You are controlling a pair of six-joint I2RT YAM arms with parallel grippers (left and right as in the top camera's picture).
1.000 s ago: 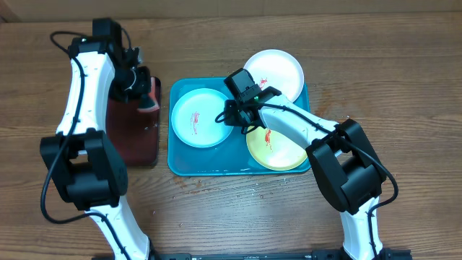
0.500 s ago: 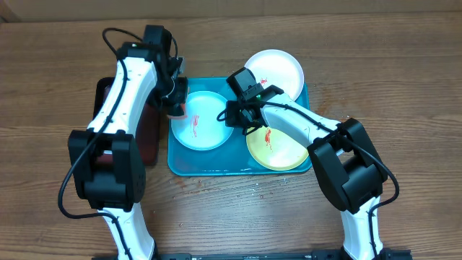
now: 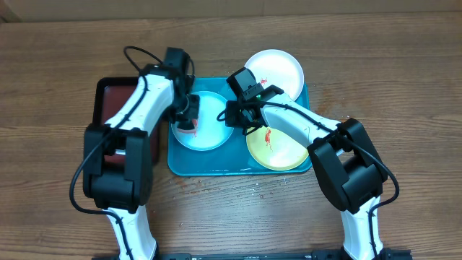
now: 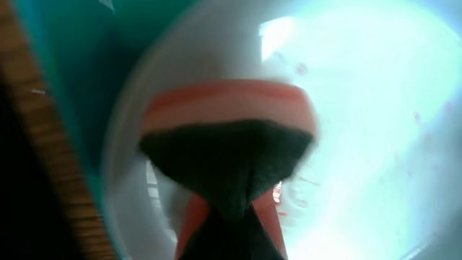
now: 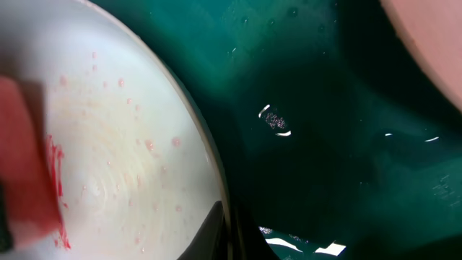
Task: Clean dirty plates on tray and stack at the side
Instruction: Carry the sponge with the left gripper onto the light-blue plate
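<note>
The light blue plate lies at the left of the turquoise tray and carries red smears. My left gripper is shut on a pink sponge with a dark scrub side, and the sponge presses on that plate's left part. In the left wrist view the sponge fills the middle over the plate. My right gripper is shut on the plate's right rim. The white plate overlaps the tray's back right corner. The yellow-green plate sits at the front right, smeared red.
A black tray with a dark red inside lies left of the turquoise tray, partly under my left arm. Bare wooden table surrounds both trays. A few red specks mark the wood in front of the tray.
My left arm swung right from over the black tray to the light blue plate, carrying the sponge onto it. My right arm stayed on the plate's rim.
</note>
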